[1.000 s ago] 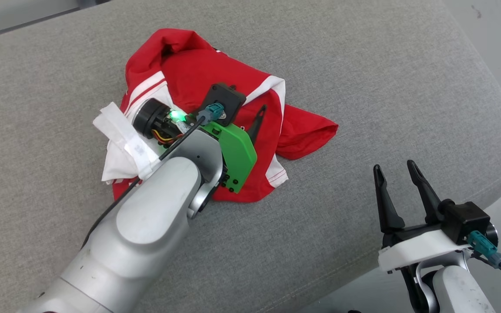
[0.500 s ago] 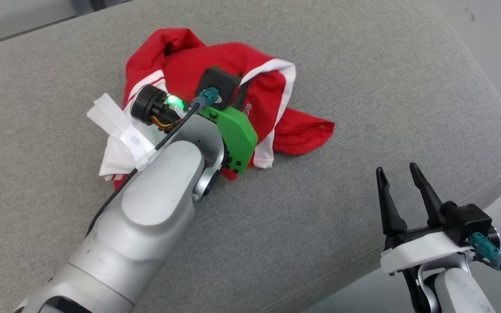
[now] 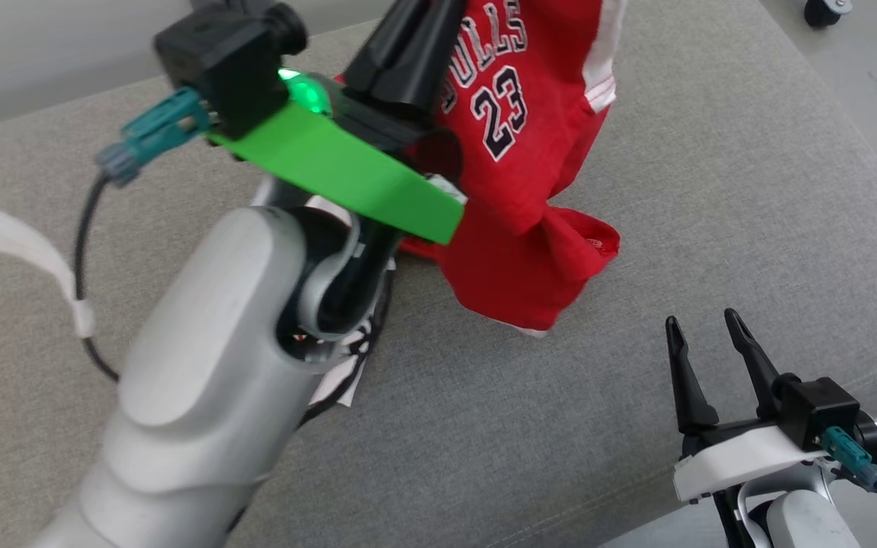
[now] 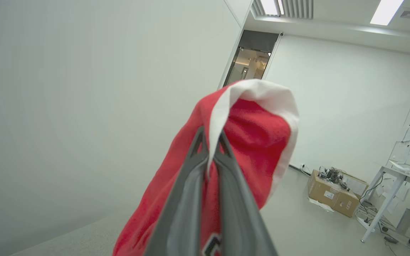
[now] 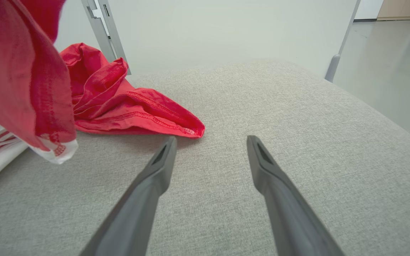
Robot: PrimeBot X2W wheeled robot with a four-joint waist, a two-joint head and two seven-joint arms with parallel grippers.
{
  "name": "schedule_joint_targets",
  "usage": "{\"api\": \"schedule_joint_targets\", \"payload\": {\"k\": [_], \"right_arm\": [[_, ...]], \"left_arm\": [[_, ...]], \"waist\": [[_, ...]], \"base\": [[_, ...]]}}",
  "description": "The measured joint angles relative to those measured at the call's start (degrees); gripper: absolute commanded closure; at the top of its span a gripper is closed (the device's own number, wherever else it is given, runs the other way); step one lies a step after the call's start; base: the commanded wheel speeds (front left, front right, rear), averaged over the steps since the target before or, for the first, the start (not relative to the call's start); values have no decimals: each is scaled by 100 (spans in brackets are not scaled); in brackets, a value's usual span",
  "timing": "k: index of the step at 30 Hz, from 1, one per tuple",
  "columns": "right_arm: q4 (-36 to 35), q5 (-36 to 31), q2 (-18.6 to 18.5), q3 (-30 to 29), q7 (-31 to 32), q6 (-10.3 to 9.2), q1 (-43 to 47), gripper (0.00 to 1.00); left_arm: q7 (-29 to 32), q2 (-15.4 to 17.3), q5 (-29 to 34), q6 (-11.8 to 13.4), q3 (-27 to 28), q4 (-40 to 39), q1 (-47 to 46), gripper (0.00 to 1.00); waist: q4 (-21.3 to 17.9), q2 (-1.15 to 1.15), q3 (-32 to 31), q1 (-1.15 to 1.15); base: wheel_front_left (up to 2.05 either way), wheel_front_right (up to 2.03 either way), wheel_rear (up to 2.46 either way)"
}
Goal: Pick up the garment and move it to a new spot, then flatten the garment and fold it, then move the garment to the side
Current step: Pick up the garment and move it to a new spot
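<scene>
Red jersey [image 3: 530, 152] hangs from the left gripper [image 4: 210, 142], whose fingers are pinched shut on a white-trimmed fold, seen close up in the left wrist view. The head view shows what that one hides: the "BULLS 23" print and the lower cloth draping onto the grey cushion [image 3: 712, 190]. In the right wrist view, a red fold lies on the cushion just beyond the right gripper [image 5: 212, 140], whose fingers are spread wide and empty.
</scene>
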Motion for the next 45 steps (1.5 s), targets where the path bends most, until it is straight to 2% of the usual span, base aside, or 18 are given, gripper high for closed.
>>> {"api": "schedule_joint_targets", "payload": {"k": [3,9,11,17,20,24,32,39,45], "right_arm": [[-21,-38,-2,-60,0,0,109,0],[-64,-51,2,-170,0,0,219,0],[-68,-51,-1,-220,0,0,303,0],[-87,-140,-1,-227,4,0,364,0],[-115,-204,3,-214,4,0,272,0],[-144,-344,4,-185,4,0,113,0],[-154,-441,3,-156,4,0,-99,0],[-148,-466,5,-145,4,0,-132,0],[-124,-466,4,-170,4,0,-128,0]], "left_arm": [[140,510,22,255,333,-478,174,100],[504,1947,220,760,1305,-843,687,100],[609,2457,277,896,1645,-801,967,100],[709,3320,160,1169,2546,-1,1555,100],[708,3505,-33,1103,2820,595,1642,100],[710,3573,-214,895,2932,1392,1631,100],[578,3621,-122,934,2893,2983,1276,100],[149,3730,198,972,2776,3832,944,100],[-296,3868,324,905,2777,4049,652,100]], "waist": [[102,0,-78,0],[340,0,-114,0],[435,0,-111,0],[781,0,-75,0],[967,0,-30,0],[1204,0,74,0],[1527,0,414,0],[1686,0,668,0],[1751,0,689,0]], "base": [[0,0,0],[0,0,0],[0,0,0],[0,0,0],[0,0,0],[0,0,0],[0,0,0],[0,0,0],[0,0,0]]}}
